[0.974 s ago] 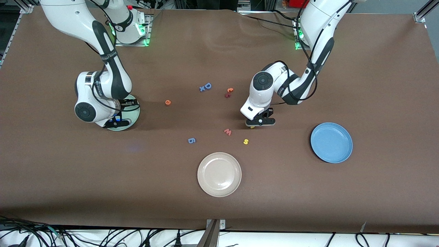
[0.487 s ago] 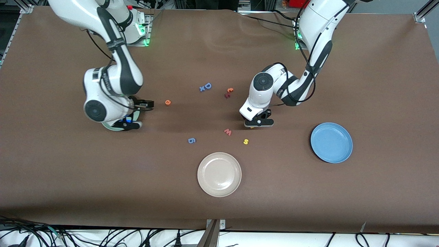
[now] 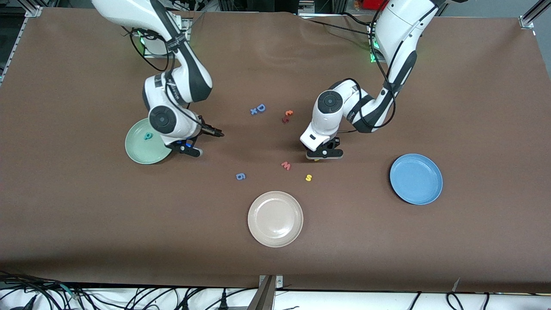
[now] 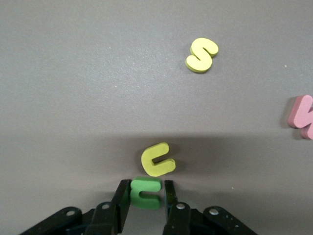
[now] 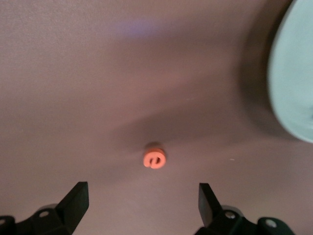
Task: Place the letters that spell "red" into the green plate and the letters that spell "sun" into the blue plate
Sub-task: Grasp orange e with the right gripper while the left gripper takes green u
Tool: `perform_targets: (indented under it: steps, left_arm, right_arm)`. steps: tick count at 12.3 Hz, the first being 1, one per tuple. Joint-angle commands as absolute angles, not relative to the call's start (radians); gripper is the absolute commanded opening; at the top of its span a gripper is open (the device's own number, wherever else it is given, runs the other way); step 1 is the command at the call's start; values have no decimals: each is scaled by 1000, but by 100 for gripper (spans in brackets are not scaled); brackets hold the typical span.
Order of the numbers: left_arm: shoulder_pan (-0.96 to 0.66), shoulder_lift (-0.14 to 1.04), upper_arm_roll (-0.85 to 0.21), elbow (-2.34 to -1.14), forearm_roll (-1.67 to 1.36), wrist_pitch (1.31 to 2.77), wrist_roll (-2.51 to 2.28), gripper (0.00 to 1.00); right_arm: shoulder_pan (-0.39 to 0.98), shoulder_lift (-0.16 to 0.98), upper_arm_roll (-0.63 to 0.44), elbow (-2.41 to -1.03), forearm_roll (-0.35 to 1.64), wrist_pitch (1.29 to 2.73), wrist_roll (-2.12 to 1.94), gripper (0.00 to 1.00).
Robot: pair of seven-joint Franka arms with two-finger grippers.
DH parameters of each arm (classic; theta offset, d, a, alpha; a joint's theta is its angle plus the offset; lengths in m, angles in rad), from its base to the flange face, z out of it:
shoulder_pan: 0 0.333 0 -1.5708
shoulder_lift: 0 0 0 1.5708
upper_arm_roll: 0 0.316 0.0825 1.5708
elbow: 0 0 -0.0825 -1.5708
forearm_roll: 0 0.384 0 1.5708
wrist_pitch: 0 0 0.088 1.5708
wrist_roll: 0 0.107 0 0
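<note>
From the front view we see the green plate (image 3: 144,148) toward the right arm's end of the counter (image 3: 86,224), with one teal letter (image 3: 148,136) already lying in it, and the right gripper (image 3: 206,138) just beside that plate, over the bare counter. The blue plate (image 3: 416,178) sits toward the left arm's end and looks empty; the beige plate (image 3: 275,218) lies nearest the camera, between the two. The left gripper (image 3: 323,155) is low over the counter near the red "w" (image 3: 286,165), and the yellow "s" (image 3: 308,177) lies a little nearer the camera than it. In the left wrist view, the left gripper (image 4: 145,193) has its jaws drawn narrow, one on each side of the dark green letter (image 4: 145,193), while the yellow "u" shape (image 4: 158,159) lies touching or almost touching it. We judge this the pickup of the first "sun" letter: next we need a clean lift that leaves the yellow neighbour undisturbed, then a carry to the blue plate. In the right wrist view, the right gripper (image 5: 142,203) has its jaws spread wide and empty, the orange "e" (image 5: 154,157) lies ahead between them, and the green plate's rim (image 5: 288,83) shows at the edge. The "e" seems its next target, which calls for a descent centred on it before closing.
</note>
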State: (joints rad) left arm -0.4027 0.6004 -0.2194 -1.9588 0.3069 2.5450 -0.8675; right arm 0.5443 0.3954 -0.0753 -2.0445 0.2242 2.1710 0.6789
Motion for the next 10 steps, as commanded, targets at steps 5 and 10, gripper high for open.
perform_targets:
  steps: [5,10]
  left_arm:
    - [-402,617,-195,-1967,337,2546,-784,19]
    - [-393,569,-196,-1965,211,2495,-750,7]
  right_arm:
    - [595,310,-75,-2304,227,2472,868,86]
    - [603,330,-75,-2336,229,2562,880,65]
